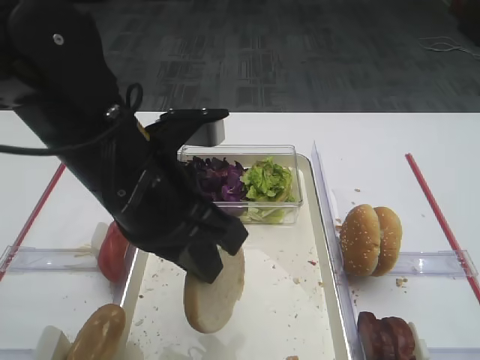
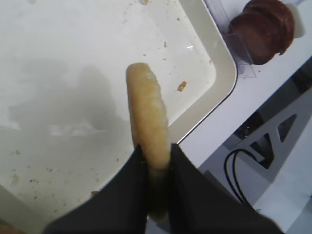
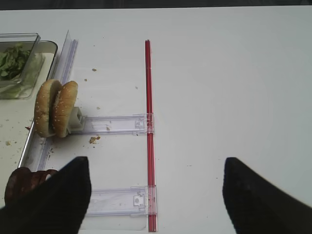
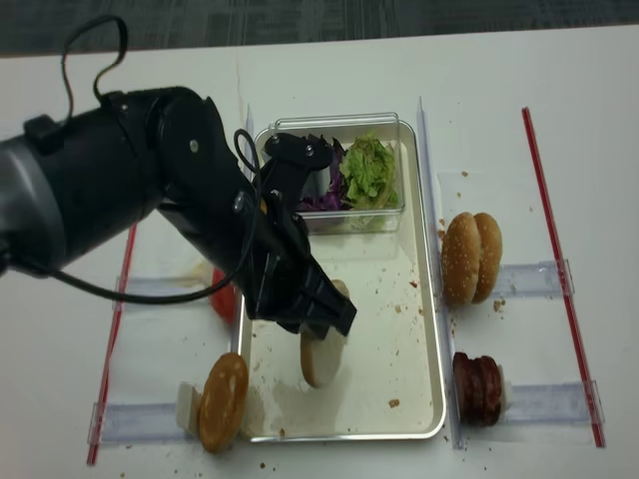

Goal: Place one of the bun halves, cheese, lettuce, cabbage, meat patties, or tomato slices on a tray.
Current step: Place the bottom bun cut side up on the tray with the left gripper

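Bun half (image 1: 215,295), smooth-crusted and seedless, hangs on edge over the tray (image 1: 315,247), pinched at its upper rim by the left gripper (image 2: 155,168), whose jaws are clamped on it from both flat sides. It looks light and spongy, so it should squash a little under pressure and tear or shed crumbs if squeezed hard; a hold across the thin edge, as now, seems sound, and I judge it would flop onto one face when let go. The left wrist view alone shows the grip itself: the bun's pale rim standing between the two dark fingers above the speckled tray floor, with the meat patties (image 2: 265,29) off beyond the tray's corner. The overhead views hide that contact behind the arm but place everything else: lettuce (image 4: 369,172) and cabbage (image 4: 324,195) in a clear box at the tray's far end, sesame buns (image 4: 471,256) on the worktop to the right. The right gripper (image 3: 156,195) shows only in its own wrist view, jaws wide apart and holding nothing.
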`<move>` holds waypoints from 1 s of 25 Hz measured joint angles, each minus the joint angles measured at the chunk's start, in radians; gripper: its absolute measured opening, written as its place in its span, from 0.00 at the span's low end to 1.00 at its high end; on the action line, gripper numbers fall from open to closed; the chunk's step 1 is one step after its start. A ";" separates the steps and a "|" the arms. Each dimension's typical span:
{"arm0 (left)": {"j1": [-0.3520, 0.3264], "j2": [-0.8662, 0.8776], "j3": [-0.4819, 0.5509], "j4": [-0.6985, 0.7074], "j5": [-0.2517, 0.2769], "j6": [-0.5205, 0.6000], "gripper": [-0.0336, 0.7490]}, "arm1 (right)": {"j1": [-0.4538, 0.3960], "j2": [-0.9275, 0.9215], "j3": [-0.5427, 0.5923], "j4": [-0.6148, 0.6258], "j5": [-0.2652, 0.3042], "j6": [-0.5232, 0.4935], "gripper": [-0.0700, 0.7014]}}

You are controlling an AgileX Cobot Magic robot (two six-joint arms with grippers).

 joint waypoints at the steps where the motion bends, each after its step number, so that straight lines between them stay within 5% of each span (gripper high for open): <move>1: 0.023 0.010 0.000 -0.048 0.008 0.052 0.15 | 0.000 0.000 0.000 0.000 0.000 0.000 0.85; 11: 0.262 0.149 -0.006 -0.392 0.226 0.430 0.14 | 0.000 0.000 0.000 0.000 0.000 -0.002 0.85; 25: 0.319 0.361 -0.021 -0.532 0.224 0.614 0.14 | 0.000 0.000 0.000 0.000 0.000 -0.002 0.85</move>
